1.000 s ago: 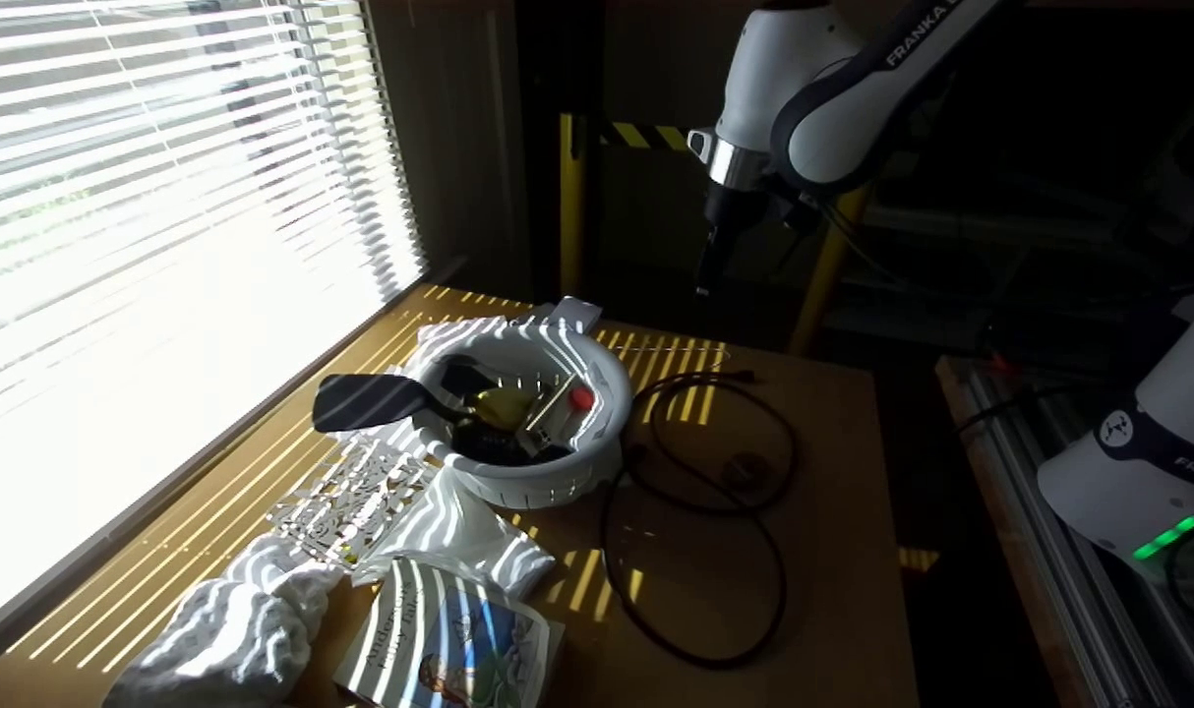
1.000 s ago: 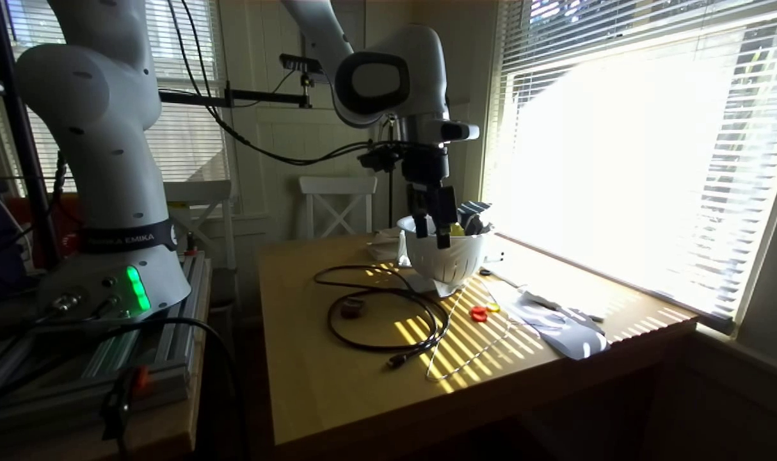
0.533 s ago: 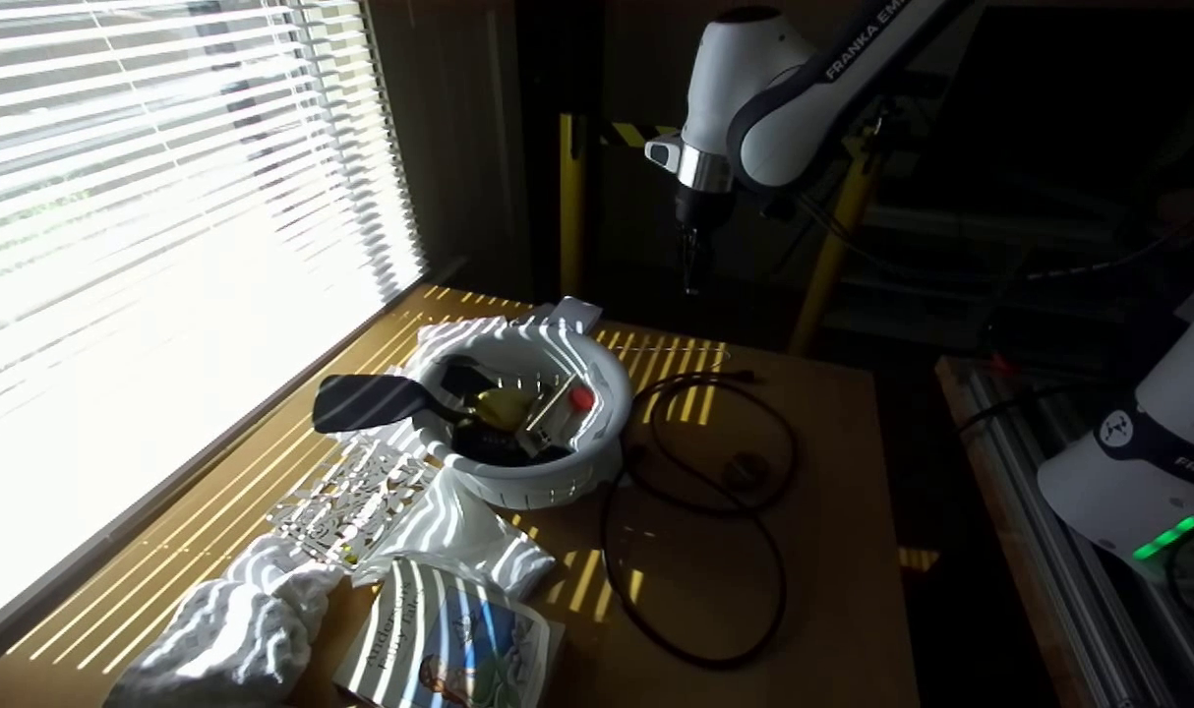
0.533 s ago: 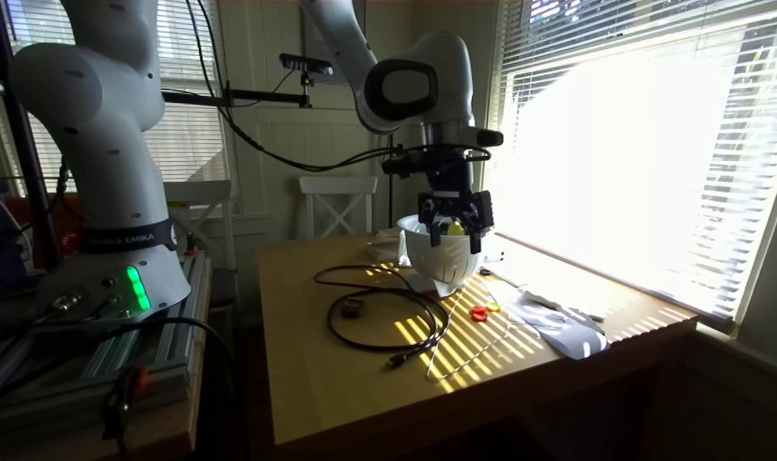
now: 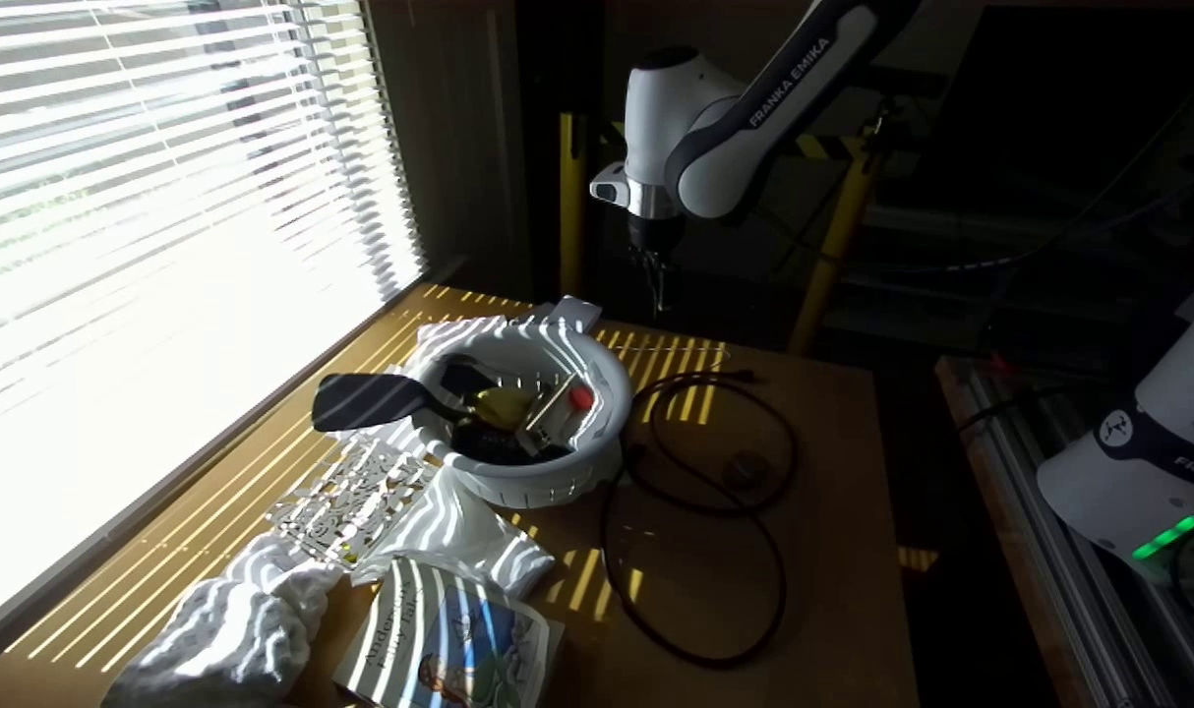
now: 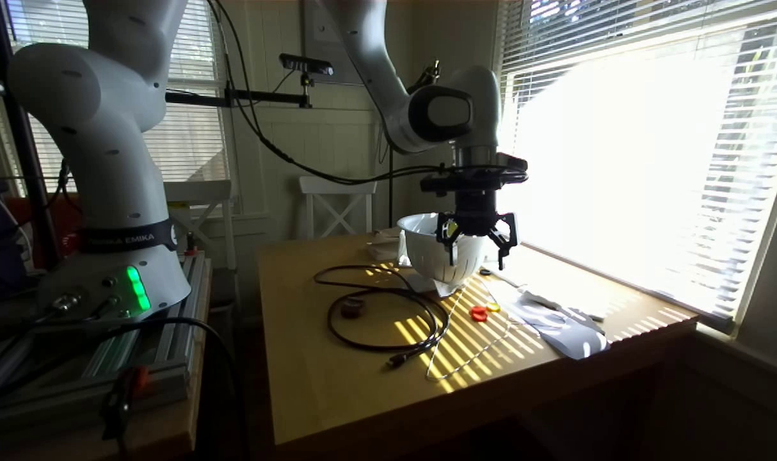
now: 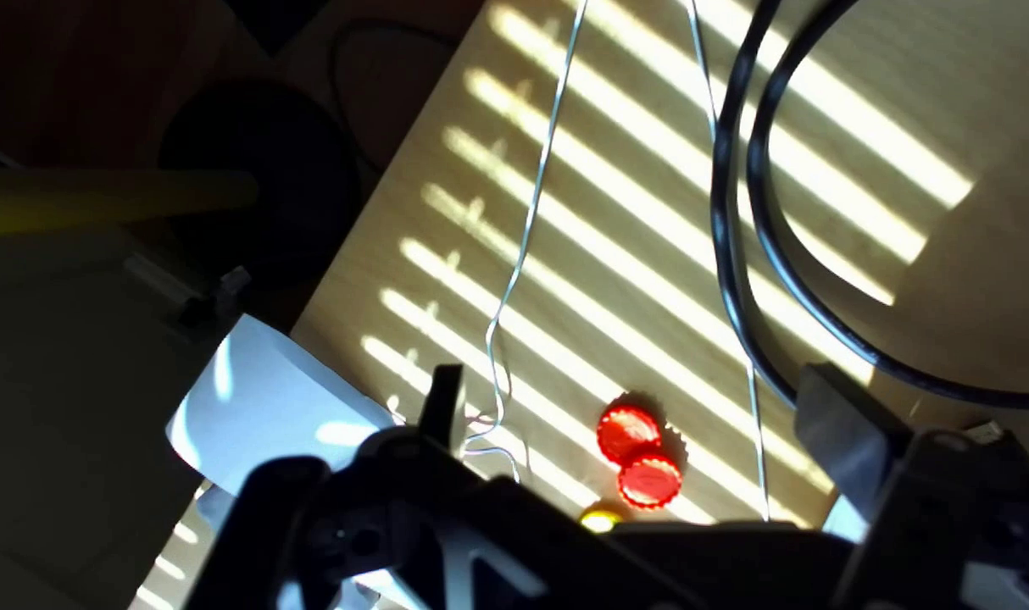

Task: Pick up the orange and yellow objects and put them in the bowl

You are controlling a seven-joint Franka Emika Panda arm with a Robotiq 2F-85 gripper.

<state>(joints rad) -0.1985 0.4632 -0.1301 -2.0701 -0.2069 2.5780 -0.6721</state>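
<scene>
Gripper (image 6: 477, 264) hovering, jaws apart, wrist view showing red discs (image 7: 636, 456), an exterior view adding spatula (image 5: 372, 402) jutting from bowl (image 5: 536, 489)

The arm (image 6: 110, 134) stands up from its base (image 6: 116, 266), green lights (image 6: 138, 289) glowing on its side, and the forearm (image 5: 789, 84) slants down to a wrist (image 6: 475, 155) that hangs close to vertical in both exterior views. The fingers (image 6: 505, 243) point downward, spread well apart; in the wrist view they jut up from the lower edge, one on either side.
</scene>
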